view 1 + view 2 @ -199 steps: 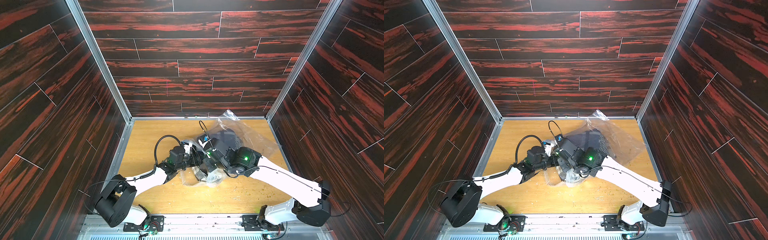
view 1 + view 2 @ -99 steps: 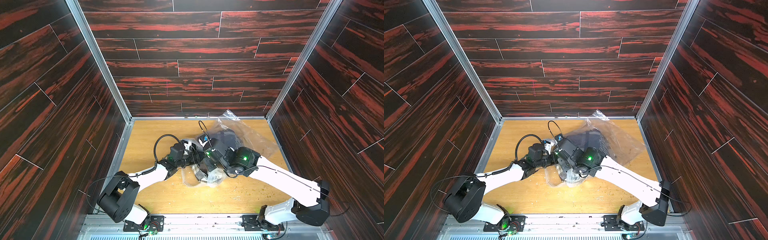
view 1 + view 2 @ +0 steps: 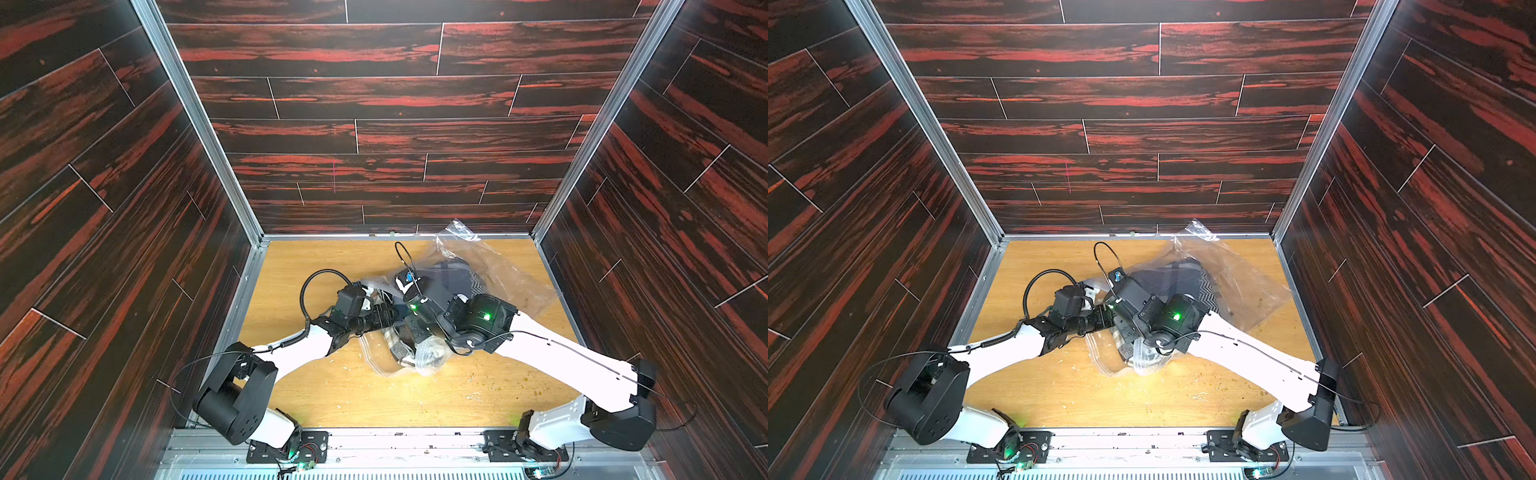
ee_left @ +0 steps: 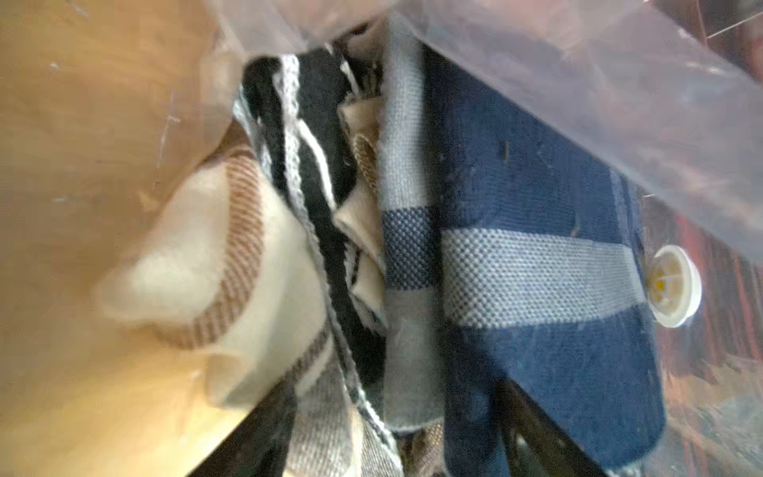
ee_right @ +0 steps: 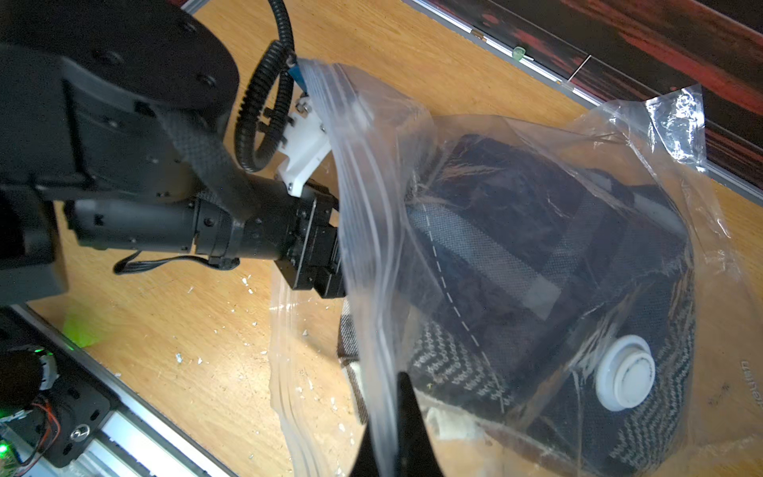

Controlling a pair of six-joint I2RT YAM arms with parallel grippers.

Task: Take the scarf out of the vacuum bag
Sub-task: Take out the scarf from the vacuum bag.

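The right gripper (image 5: 388, 413) pinches the zip edge of the vacuum bag (image 5: 371, 165), while the left gripper (image 5: 330, 252) reaches into its mouth beside the scarf (image 5: 516, 231), its state impossible to tell.

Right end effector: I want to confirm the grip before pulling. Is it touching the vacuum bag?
Touching. The right wrist view shows the right end effector shut on the zip-seal edge of the vacuum bag, with the plastic pinched inside.
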